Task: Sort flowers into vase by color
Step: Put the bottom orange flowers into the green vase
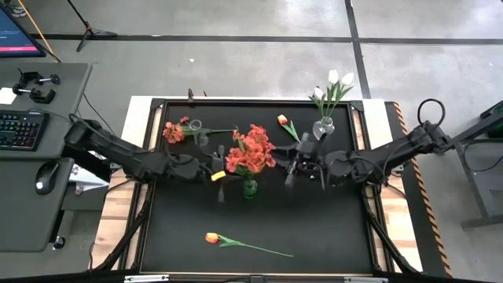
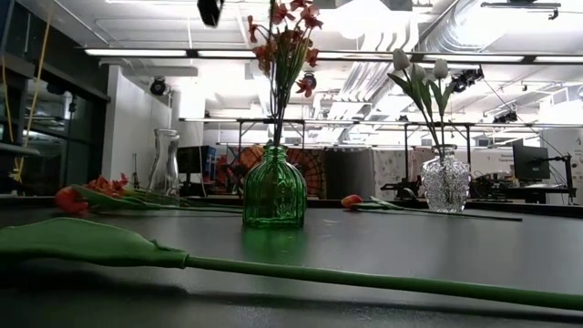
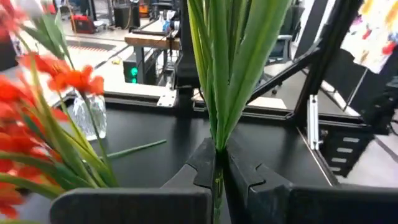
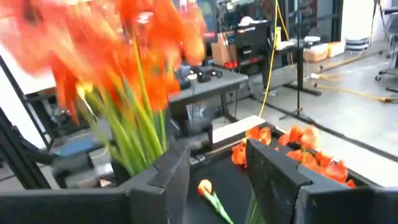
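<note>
Bushy red-orange blossoms [image 1: 251,149] stand over a green glass vase [image 1: 250,189] at the table's middle, stems in its neck [image 2: 276,137]. My left gripper [image 1: 222,171] reaches level to the bunch's left side and is shut on green stems. My right gripper [image 1: 292,171] stands open at the bunch's right side; red-orange flowers and stems [image 4: 134,137] rise beside one finger, and I cannot tell whether they touch. White tulips [image 1: 336,82] stand in a clear vase [image 1: 324,126] at the far right. My left gripper pinches a bundle of green stems and long leaves [image 3: 217,140] between its two fingers [image 3: 202,165]. The fingers come in level from the table's left and lie across the stems. The stems stand upright and rise well above the fingers. Their lower ends are hidden.
An empty clear vase [image 1: 196,126] stands far left with a red-orange cluster [image 1: 173,131] lying beside it. One orange tulip [image 1: 284,122] lies near the white tulips' vase, another [image 1: 212,237] near the front edge, its stem [image 2: 364,278] stretched toward the right.
</note>
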Action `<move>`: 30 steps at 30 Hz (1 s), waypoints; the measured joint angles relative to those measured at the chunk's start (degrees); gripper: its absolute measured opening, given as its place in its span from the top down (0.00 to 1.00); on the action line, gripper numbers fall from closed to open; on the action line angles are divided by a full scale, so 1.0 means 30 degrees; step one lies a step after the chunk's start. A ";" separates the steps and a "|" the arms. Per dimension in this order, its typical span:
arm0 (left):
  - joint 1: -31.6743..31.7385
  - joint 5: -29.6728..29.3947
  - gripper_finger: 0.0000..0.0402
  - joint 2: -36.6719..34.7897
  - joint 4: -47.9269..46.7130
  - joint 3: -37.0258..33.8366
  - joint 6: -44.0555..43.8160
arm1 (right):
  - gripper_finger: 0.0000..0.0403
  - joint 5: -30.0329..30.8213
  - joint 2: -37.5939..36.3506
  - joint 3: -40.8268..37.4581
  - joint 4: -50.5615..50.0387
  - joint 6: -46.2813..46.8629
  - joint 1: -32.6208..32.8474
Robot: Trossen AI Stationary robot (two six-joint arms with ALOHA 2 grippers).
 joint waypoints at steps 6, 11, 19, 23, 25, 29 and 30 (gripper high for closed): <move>0.0412 -0.0965 1.00 0.1919 0.2251 -0.0620 -0.0093 | 0.64 0.0027 -0.1496 0.0000 -0.0002 -0.1349 0.0000; 0.1115 -0.1057 1.00 0.2125 0.1850 -0.1101 -0.2106 | 0.64 0.0029 -0.2425 0.0000 -0.0068 -0.1800 0.0049; 0.1230 -0.1235 1.00 0.1788 0.4470 -0.2877 -0.2438 | 0.64 0.0007 -0.2646 0.0000 -0.0798 -0.1800 0.0189; 0.1056 -0.2119 1.00 0.1781 0.4548 -0.3516 -0.2451 | 0.64 -0.0007 -0.2611 0.0000 -0.1235 -0.1523 0.0182; 0.0898 -0.2575 1.00 0.1788 0.4791 -0.3812 -0.2469 | 0.64 0.0000 -0.2618 0.0000 -0.1224 -0.1499 0.0189; 0.0931 -0.2993 1.00 0.1788 0.4926 -0.4061 -0.2704 | 0.64 0.0000 -0.2611 0.0000 -0.1231 -0.1591 0.0182; 0.0975 -0.3026 1.00 0.1788 0.5014 -0.4061 -0.2597 | 0.64 0.0000 -0.2611 0.0000 -0.1224 -0.1590 0.0182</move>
